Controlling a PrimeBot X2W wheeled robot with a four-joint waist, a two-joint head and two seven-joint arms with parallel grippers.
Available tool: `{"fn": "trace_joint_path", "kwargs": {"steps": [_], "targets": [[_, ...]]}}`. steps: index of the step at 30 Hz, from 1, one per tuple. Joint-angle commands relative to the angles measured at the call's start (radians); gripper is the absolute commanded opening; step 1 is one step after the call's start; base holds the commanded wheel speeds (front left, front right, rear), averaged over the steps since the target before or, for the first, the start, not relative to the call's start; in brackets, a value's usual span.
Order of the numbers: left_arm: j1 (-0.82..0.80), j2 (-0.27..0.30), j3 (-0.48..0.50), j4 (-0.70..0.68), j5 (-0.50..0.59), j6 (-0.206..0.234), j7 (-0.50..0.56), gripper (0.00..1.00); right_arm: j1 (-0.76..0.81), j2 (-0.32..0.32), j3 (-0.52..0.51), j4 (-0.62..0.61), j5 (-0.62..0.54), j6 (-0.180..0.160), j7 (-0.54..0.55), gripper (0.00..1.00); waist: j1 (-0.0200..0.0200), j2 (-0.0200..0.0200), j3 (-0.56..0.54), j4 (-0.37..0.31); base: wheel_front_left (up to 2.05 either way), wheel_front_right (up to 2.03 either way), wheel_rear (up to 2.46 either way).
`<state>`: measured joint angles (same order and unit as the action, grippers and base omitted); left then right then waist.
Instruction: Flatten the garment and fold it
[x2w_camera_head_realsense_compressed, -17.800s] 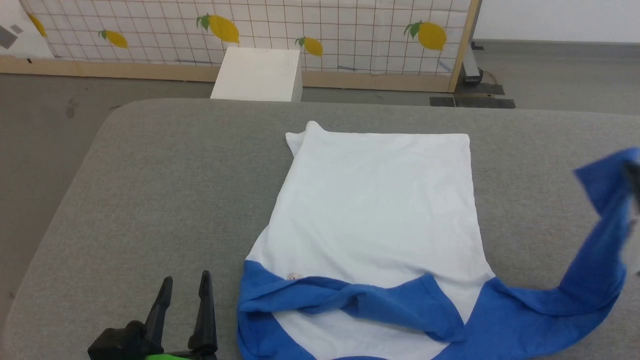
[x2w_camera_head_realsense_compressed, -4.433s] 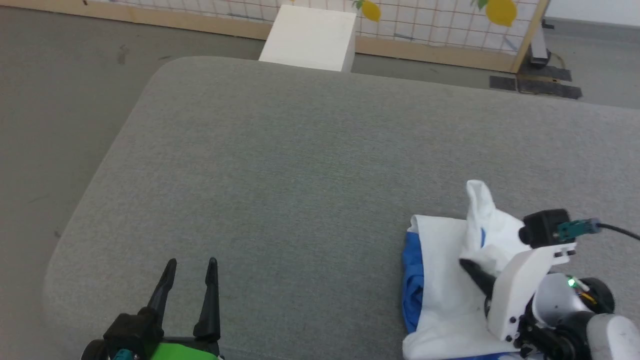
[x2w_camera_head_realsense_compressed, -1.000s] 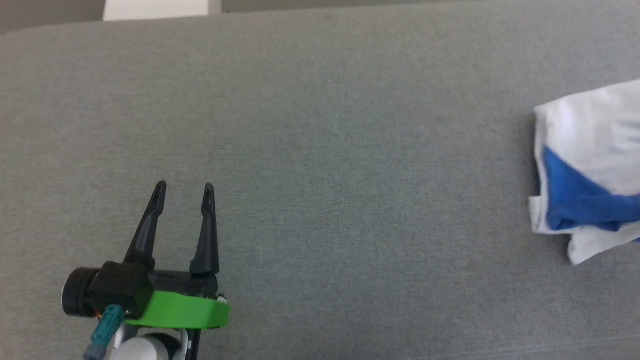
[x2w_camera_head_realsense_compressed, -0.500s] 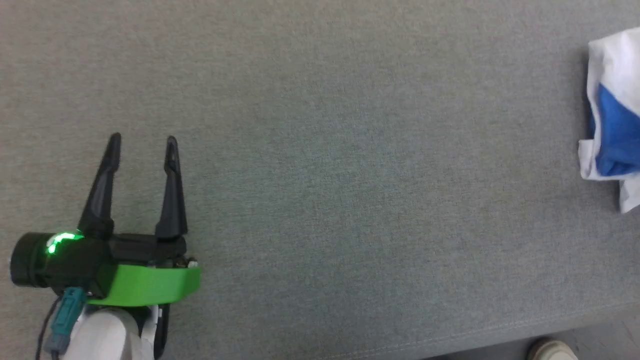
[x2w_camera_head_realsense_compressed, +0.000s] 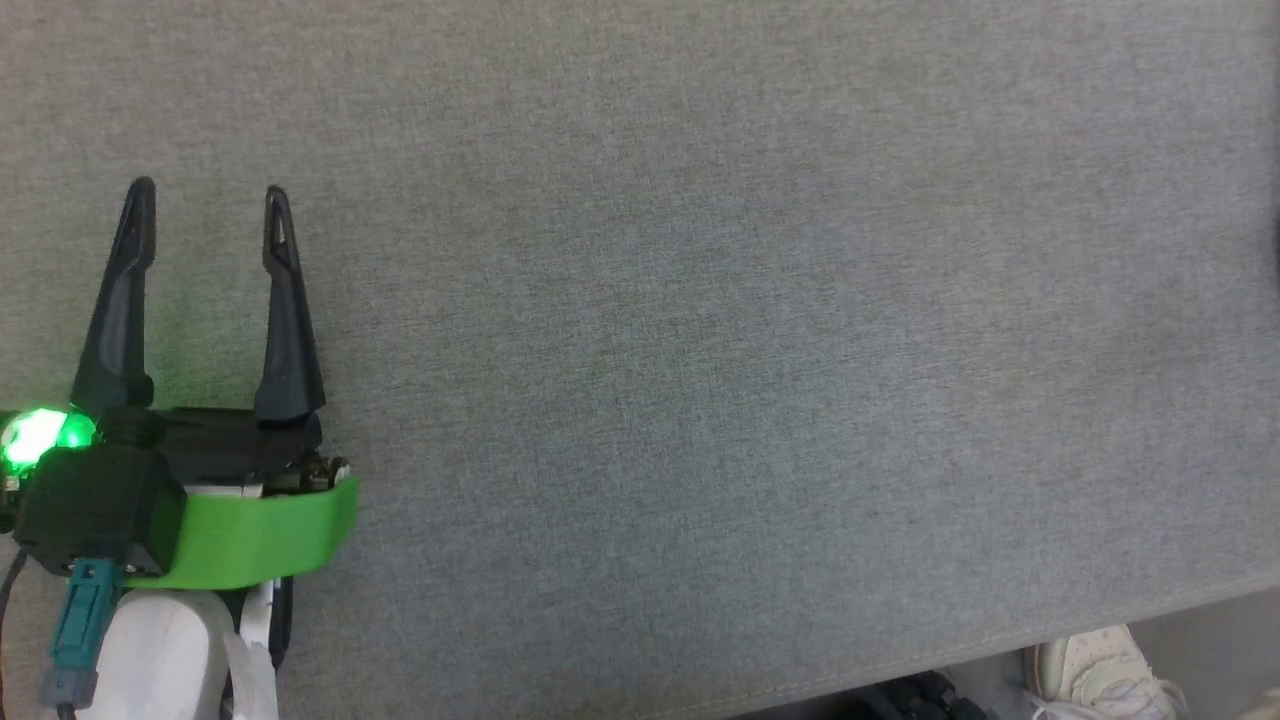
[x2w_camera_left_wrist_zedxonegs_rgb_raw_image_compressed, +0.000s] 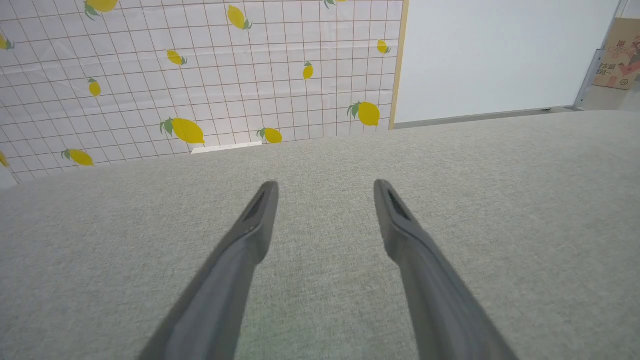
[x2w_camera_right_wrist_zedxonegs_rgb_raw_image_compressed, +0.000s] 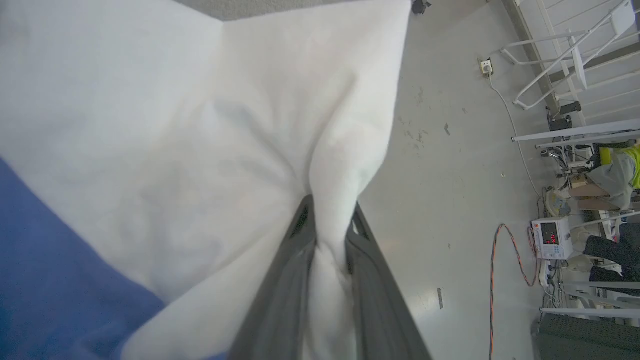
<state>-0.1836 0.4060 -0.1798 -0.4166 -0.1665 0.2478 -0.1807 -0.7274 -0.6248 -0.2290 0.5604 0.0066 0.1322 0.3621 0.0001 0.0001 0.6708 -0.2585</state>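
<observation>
In the right wrist view the garment (x2w_camera_right_wrist_zedxonegs_rgb_raw_image_compressed: 175, 150) spreads wide: white cloth with a blue part at the lower left. My right gripper (x2w_camera_right_wrist_zedxonegs_rgb_raw_image_compressed: 327, 215) is shut on a pinched fold of its white cloth, which bunches between the two grey fingers and hangs from them. My left gripper (x2w_camera_head_realsense_compressed: 205, 205) stands open over the grey cushion (x2w_camera_head_realsense_compressed: 700, 350) at the left of the head view, nothing between its fingers. The left wrist view shows the same open left gripper (x2w_camera_left_wrist_zedxonegs_rgb_raw_image_compressed: 325, 187) above bare grey fabric.
The cushion's near edge runs along the bottom right of the head view, with a person's pale shoe (x2w_camera_head_realsense_compressed: 1095, 670) on the floor below it. A lemon-print screen (x2w_camera_left_wrist_zedxonegs_rgb_raw_image_compressed: 200, 75) and white wall stand beyond the cushion. Pale floor (x2w_camera_right_wrist_zedxonegs_rgb_raw_image_compressed: 450, 150), an orange cable and equipment lie beside the garment.
The head camera has swung further down and left, so the garment has slid out of the head view's right edge. The left gripper stays open. A shoe shows more fully.
</observation>
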Motion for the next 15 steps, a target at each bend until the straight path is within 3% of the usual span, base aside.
{"fn": "trace_joint_path", "kwargs": {"steps": [1, 2, 5, 6, 7, 8, 15], "targets": [[-0.019, 0.008, 0.002, -0.006, 0.008, 0.007, -0.003, 1.0, -0.022, 0.004, -0.001, 0.02, -0.011, -0.002, -0.013, 0.04, -0.0001, -0.0001, 0.009, 0.003, 0.0, 0.0, 0.0], [-0.021, 0.008, 0.002, -0.007, 0.009, 0.008, -0.003, 1.0, -0.027, 0.005, -0.001, 0.032, -0.015, -0.002, -0.018, 0.09, -0.0001, -0.0001, 0.01, 0.003, 0.0, 0.0, 0.0], [-0.025, 0.006, 0.002, -0.011, 0.012, 0.012, -0.011, 1.0, -0.044, 0.005, -0.006, 0.071, -0.029, -0.002, -0.036, 0.43, -0.0001, -0.0001, 0.01, 0.004, 0.0, 0.0, 0.0], [-0.026, 0.005, 0.001, -0.012, 0.012, 0.013, -0.014, 1.0, -0.05, 0.005, -0.008, 0.083, -0.034, -0.002, -0.043, 0.82, -0.0001, -0.0001, 0.008, 0.005, 0.0, 0.0, 0.0], [-0.026, 0.004, 0.001, -0.012, 0.011, 0.014, -0.017, 1.0, -0.054, 0.005, -0.01, 0.092, -0.039, -0.002, -0.05, 0.96, -0.0001, -0.0001, 0.007, 0.005, 0.0, 0.0, 0.0], [-0.026, 0.003, 0.0, -0.011, 0.011, 0.014, -0.019, 1.0, -0.059, 0.004, -0.011, 0.104, -0.045, -0.002, -0.058, 1.0, -0.0001, -0.0001, 0.004, 0.006, 0.0, 0.0, 0.0], [-0.017, -0.009, -0.004, 0.015, -0.002, 0.016, -0.038, 1.0, -0.08, 0.002, -0.022, 0.168, -0.069, -0.002, -0.1, 1.0, -0.0001, -0.0001, -0.044, 0.014, 0.0, 0.0, 0.0]]}}
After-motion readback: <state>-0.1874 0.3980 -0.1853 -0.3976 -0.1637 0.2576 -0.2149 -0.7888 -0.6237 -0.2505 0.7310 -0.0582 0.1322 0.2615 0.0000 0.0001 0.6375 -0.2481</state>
